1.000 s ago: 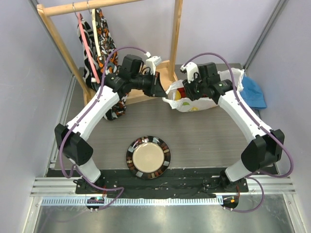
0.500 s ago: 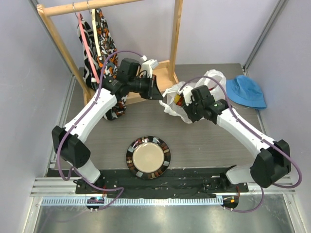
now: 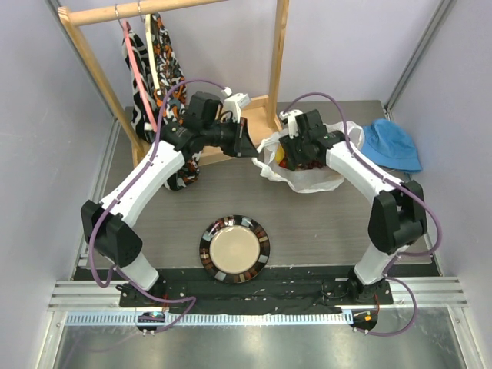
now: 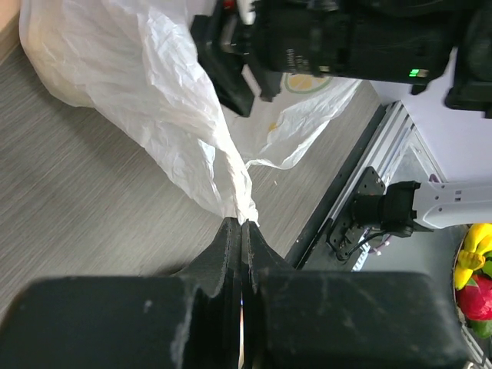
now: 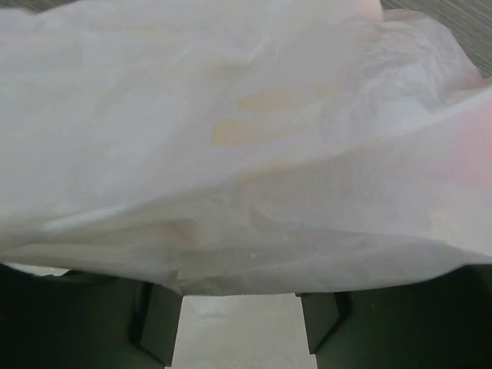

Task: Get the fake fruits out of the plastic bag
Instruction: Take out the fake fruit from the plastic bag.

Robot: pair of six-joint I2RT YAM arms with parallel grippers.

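Note:
The white plastic bag lies at the back of the table. My left gripper is shut on its left edge; the left wrist view shows the film pulled taut from my closed left gripper. My right gripper is at the bag's mouth, open. In the right wrist view the bag fills the frame over my spread right gripper, with nothing between the fingers. A bit of yellow and dark red fruit shows at the mouth; faint yellow and pink tints show through the film. Any other fruits are hidden.
A dark-rimmed plate sits at the front centre. A blue hat lies right of the bag. A wooden rack with patterned cloth stands at the back left. Yellow and red fruit shapes lie beyond the table rail.
My right gripper moved to the bag's front side, then back to its mouth, and is now lower. The bag crumpled and spread out again. My left gripper kept its hold with little movement.

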